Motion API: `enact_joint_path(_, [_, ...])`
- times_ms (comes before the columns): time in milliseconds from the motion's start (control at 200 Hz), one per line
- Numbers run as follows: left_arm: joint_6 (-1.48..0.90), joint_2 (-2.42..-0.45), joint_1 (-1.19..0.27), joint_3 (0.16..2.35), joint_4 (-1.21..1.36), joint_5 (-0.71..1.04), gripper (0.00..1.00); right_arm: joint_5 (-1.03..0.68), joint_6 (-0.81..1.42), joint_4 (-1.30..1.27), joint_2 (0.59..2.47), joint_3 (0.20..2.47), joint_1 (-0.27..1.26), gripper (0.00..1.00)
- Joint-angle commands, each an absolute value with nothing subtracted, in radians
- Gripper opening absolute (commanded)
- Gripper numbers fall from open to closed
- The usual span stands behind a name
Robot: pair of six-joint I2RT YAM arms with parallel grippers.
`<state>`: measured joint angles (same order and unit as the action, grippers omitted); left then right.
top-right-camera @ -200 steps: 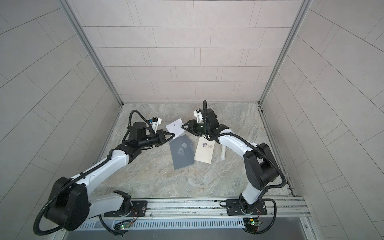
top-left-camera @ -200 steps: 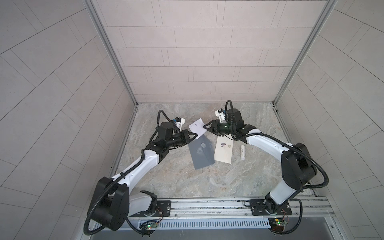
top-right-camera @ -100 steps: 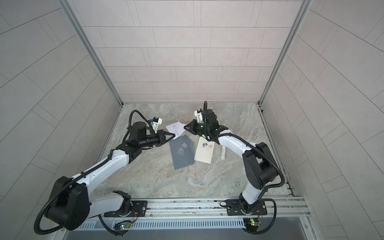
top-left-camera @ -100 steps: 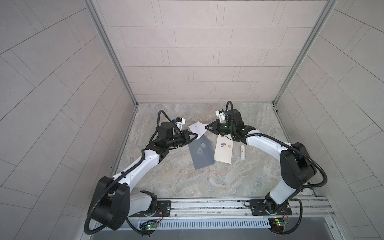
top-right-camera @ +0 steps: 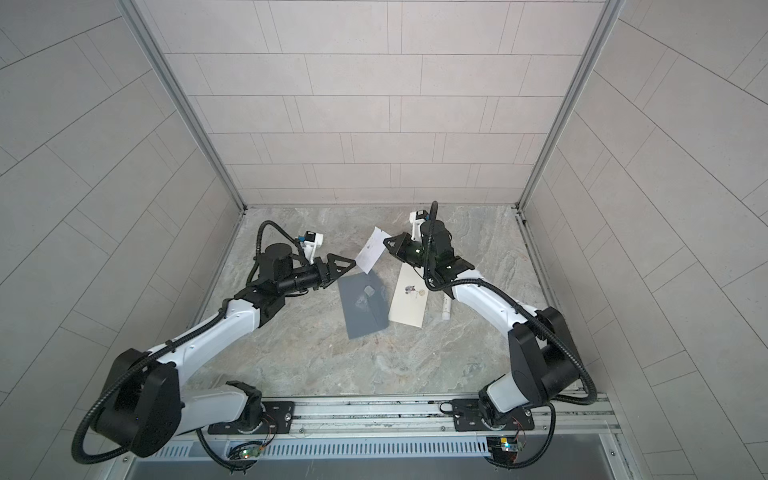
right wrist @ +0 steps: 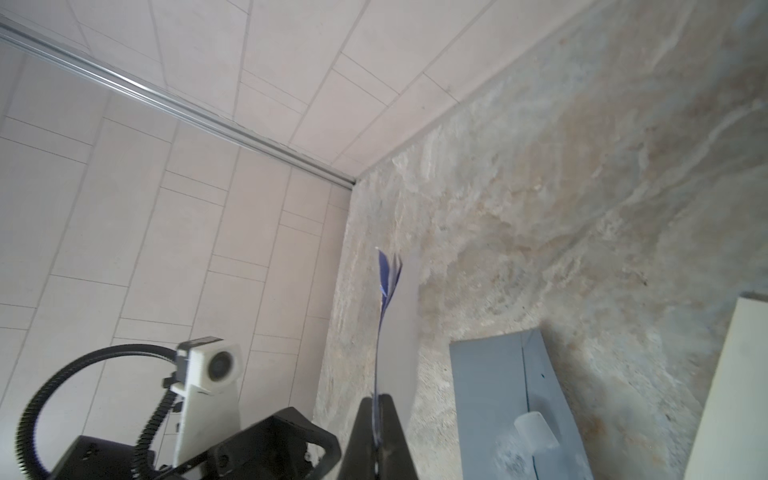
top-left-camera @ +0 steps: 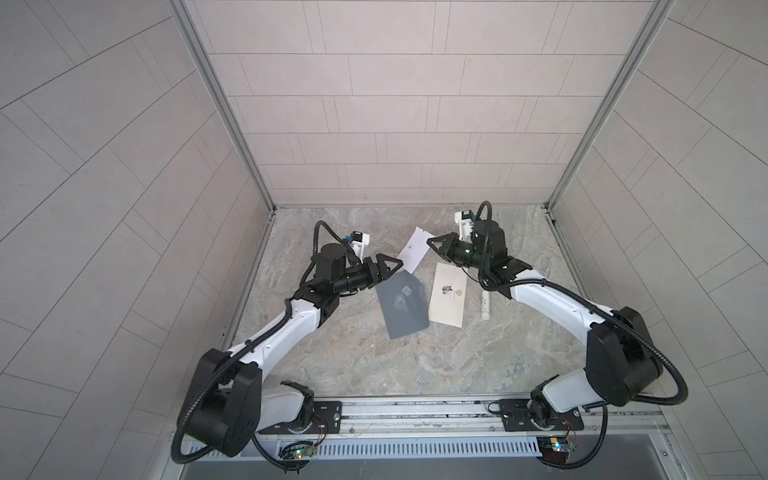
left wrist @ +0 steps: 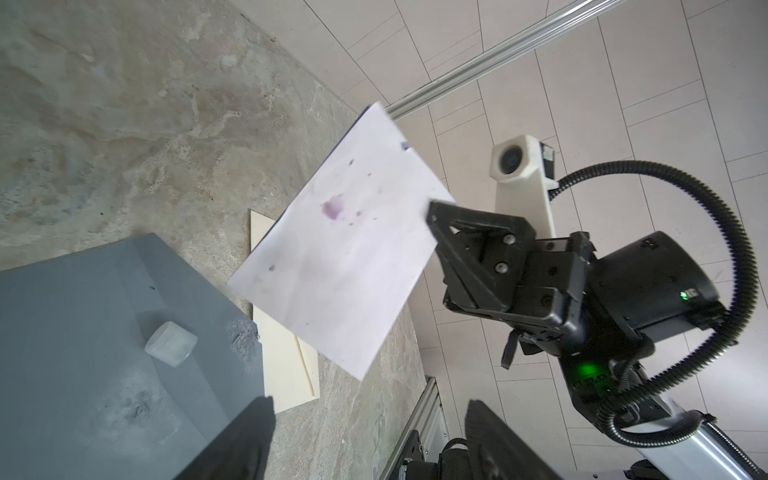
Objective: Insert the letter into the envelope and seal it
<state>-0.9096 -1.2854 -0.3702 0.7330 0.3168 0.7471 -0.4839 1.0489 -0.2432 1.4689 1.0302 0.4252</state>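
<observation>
Handoff just happened: left pincer point(top-left-camera: 397, 269) let go, standing wide; right pincer point(top-left-camera: 431, 242) now clenched on letter point(top-left-camera: 413, 254) edge, sheet mid-air over worktop point(top-left-camera: 374, 365). Envelope point(top-left-camera: 448, 305) lies flat nearby, so insertion likely next.

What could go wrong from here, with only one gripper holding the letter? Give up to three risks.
1. The right gripper pinches the letter at one edge only; the free part may sag or slip out.
2. The open left gripper sits close to the letter's lower corner and could knock it.
3. The envelope lies flat with nothing holding it; it may slide when the letter is pushed in.
</observation>
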Motion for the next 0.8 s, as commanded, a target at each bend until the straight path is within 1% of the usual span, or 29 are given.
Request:
enact_joint_path(0, [-0.945, -1.337, -0.395, 0.775, 0.416, 0.787, 0.83, -0.436, 1.086, -0.332, 1.438, 1.036, 0.427, 0.0])
enact_joint_path(115, [-0.98, -1.392, -0.425, 0.803, 0.495, 0.814, 0.86, -0.428, 1.117, -0.39, 1.435, 1.024, 0.431, 0.0])
enact_joint_path(210, [-1.048, -1.43, -0.428, 0.797, 0.619, 0.821, 0.87, -0.419, 1.118, -0.397, 1.434, 1.025, 0.438, 0.0])
enact_joint_path(325, [-1.094, -1.462, -0.427, 0.798, 0.708, 0.811, 0.86, -0.42, 1.118, -0.394, 1.43, 1.028, 0.443, 0.0])
enact_joint_path(390, [-1.101, -1.463, -0.428, 0.797, 0.734, 0.798, 0.84, -0.42, 1.114, -0.385, 1.425, 1.027, 0.444, 0.0])
enact_joint_path(460, [-1.093, -1.46, -0.428, 0.807, 0.725, 0.798, 0.74, -0.417, 1.111, -0.371, 1.417, 1.024, 0.445, 0.0])
enact_joint_path(550, [-1.071, -1.444, -0.427, 0.814, 0.69, 0.78, 0.52, -0.412, 1.107, -0.369, 1.409, 1.012, 0.451, 0.0])
enact_joint_path(605, [-1.058, -1.433, -0.426, 0.819, 0.669, 0.764, 0.4, -0.409, 1.101, -0.362, 1.405, 1.006, 0.455, 0.0])
enact_joint_path(681, [-1.052, -1.426, -0.427, 0.824, 0.665, 0.743, 0.33, -0.405, 1.089, -0.341, 1.4, 1.004, 0.461, 0.0])
enact_joint_path(731, [-1.051, -1.425, -0.427, 0.825, 0.666, 0.725, 0.24, -0.404, 1.078, -0.33, 1.396, 1.002, 0.464, 0.0])
enact_joint_path(796, [-1.046, -1.425, -0.426, 0.828, 0.66, 0.703, 0.18, -0.395, 1.053, -0.292, 1.387, 1.007, 0.468, 0.0])
